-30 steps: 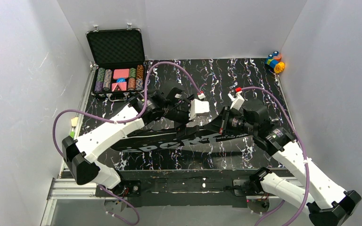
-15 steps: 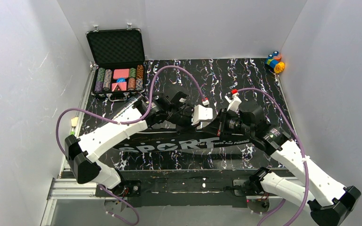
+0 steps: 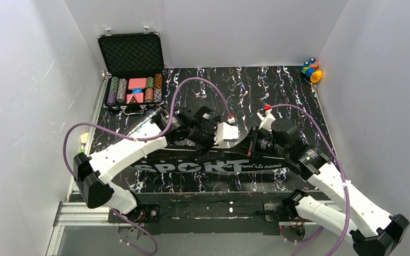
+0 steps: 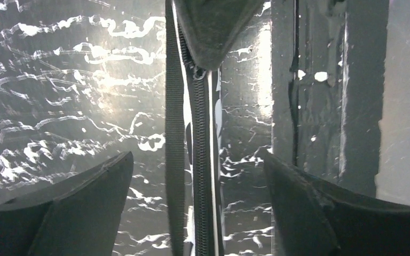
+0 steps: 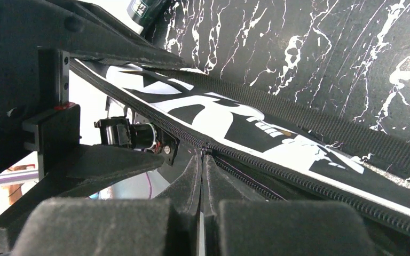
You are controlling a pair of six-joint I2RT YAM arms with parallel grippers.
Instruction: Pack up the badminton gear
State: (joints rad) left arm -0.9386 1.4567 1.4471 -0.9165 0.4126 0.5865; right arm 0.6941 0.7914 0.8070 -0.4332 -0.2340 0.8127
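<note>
One step is judged to be in hand: the working of the zip on the black bag (image 3: 192,166), which is laid lengthwise along the near part of the worktop (image 3: 256,85). The right hand (image 5: 203,160) is seen with its fingers pressed together at the zip slider (image 5: 206,151), and the pull is taken to be pinched between them. The left hand (image 4: 197,157) is held spread, with the zip line (image 4: 199,133) and a strap (image 4: 174,133) running between its fingers, neither being touched.

For the next move, the slider would need to be drawn along the teeth while the bag's edge is steadied by the left hand, which would first have to be closed on the fabric (otherwise the whole bag might be dragged).

Counted: one bag and one long tube (image 3: 145,115), partly seen beside the left arm. No rackets or shuttlecocks are seen. One case of poker chips (image 3: 133,69) and a cluster of toy blocks (image 3: 312,70), too small to be counted, are set at the far corners.
</note>
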